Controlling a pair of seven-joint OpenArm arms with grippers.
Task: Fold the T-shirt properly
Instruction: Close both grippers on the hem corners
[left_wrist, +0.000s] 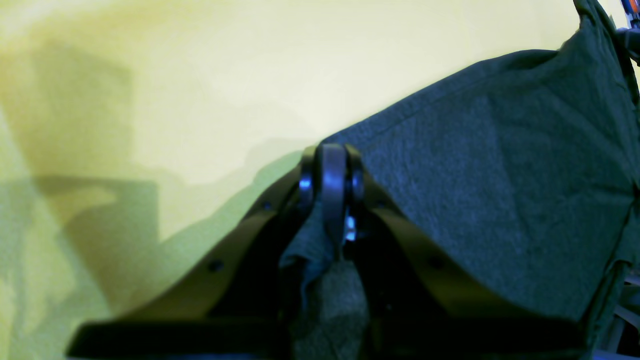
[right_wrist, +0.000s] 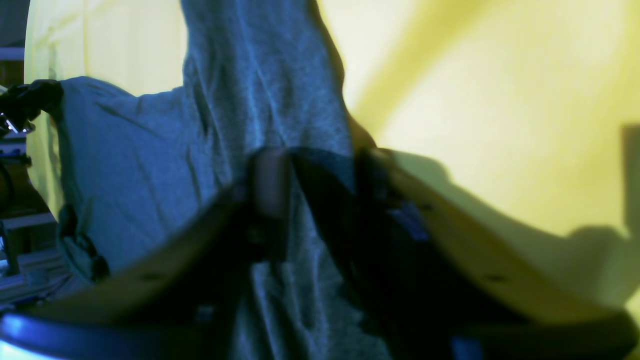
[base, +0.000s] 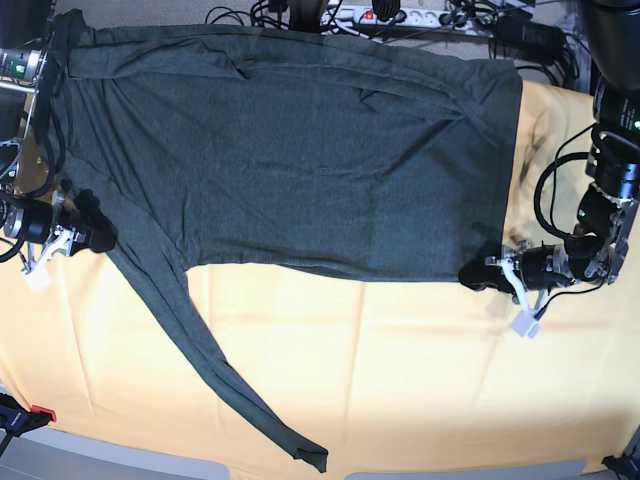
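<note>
The dark grey-green T-shirt (base: 300, 170) lies spread across the pale yellow tablecloth (base: 400, 380), its far edge at the table's back. One long sleeve (base: 220, 370) trails diagonally toward the front edge. My left gripper (base: 476, 275) sits at the shirt's near right corner. In the left wrist view the gripper (left_wrist: 332, 170) is shut, with a fold of the shirt (left_wrist: 475, 175) pinched between its fingers. My right gripper (base: 98, 238) rests at the shirt's left side, where the sleeve starts. In the blurred right wrist view its jaws (right_wrist: 320, 175) stand partly apart, with shirt cloth (right_wrist: 150, 165) running between them.
A power strip and tangled cables (base: 390, 15) lie behind the table's back edge. The cloth's front edge runs along the bottom of the base view, with a small red item (base: 40, 413) at its left. Both arms' cables hang beside the table's sides.
</note>
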